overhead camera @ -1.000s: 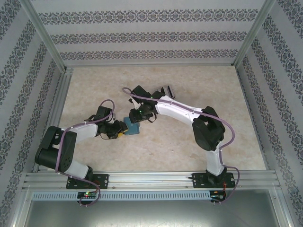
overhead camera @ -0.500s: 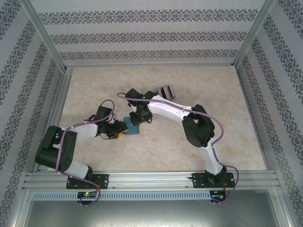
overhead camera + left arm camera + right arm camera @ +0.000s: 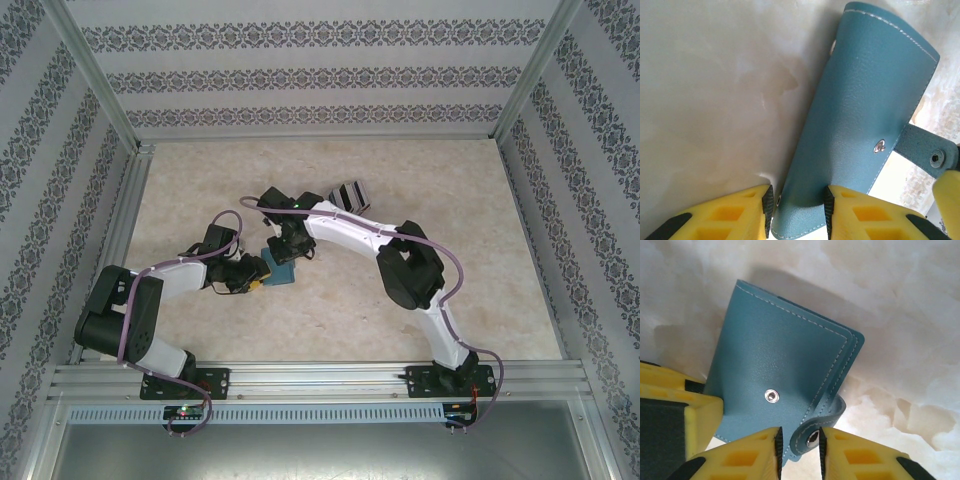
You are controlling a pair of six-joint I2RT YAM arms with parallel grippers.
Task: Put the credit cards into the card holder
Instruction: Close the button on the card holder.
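The left claw grips the card holder [image 3: 785, 365] near the middle of the pale, marbled tabletop [image 3: 200, 180]. From the overhead camera I see the left arm reaching in from the near left and the right arm bent over from the near right, their tips close together at the teal wallet.

Left wrist view: the left claw [image 3: 797, 212] is clamped on the holder's near edge, and its yellow fingers [image 3: 735, 217] press the leather from either side. The snap tab runs out to the right of this view, toward a yellow finger of the other claw.

Right wrist view: the right claw [image 3: 799, 450] is closing around the snap tab [image 3: 812, 437]. The tab curls off the holder's edge, unfastened. The metal stud [image 3: 771, 396] on the cover lies bare just beside the tab.

The holder is folded shut, with white stitching along its border. I cannot tell whether it lies flat on the tabletop or is raised off it.

The credit cards [image 3: 348, 192] are a small stack showing dark and light edges. They rest on the tabletop just beyond the right arm's forearm, apart from the holder. At this size I cannot make out each card's colour or count them.
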